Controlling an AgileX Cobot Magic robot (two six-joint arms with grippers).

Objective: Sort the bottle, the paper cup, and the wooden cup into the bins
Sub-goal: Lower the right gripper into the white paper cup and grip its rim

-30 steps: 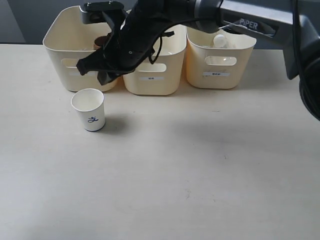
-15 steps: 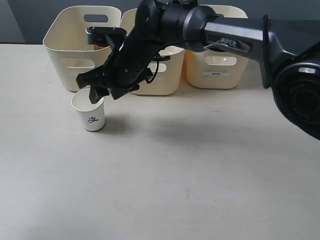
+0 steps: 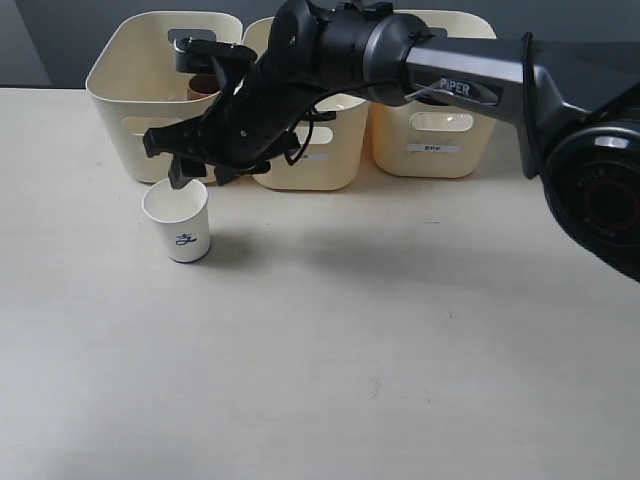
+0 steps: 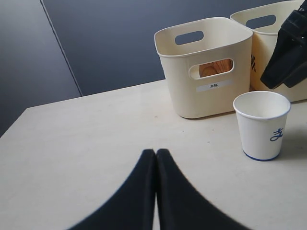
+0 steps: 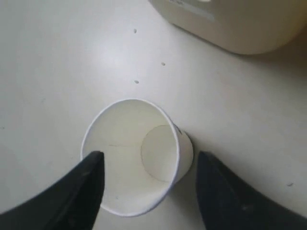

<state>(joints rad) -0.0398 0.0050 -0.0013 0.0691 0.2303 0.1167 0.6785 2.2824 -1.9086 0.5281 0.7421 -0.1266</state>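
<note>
Your right gripper [image 3: 190,172] hangs right over the paper cup [image 3: 178,219]. The cup stands up straight on the table [image 3: 400,330], mouth up, so its long way runs up and down. In the right wrist view the cup [image 5: 136,155] sits between the two fingers [image 5: 88,184], one on each side of the rim. The fingers are spread wide and hold nothing. They do not touch the cup yet, as far as you can tell. So the cup is straight below your hand, and I think you just need to go down and squeeze.

The right arm is much nearer to the cup. Your left gripper [image 4: 156,158] is closed tight, empty, and sits well apart from the cup.

Now count. There are three bins [image 3: 165,90]. There is one paper cup on the table, just in front of the left bin. One wooden cup [image 4: 209,70] shows through the handle hole of the left bin. You cannot see the bottle now. So only the paper cup looks left to sort.
</note>
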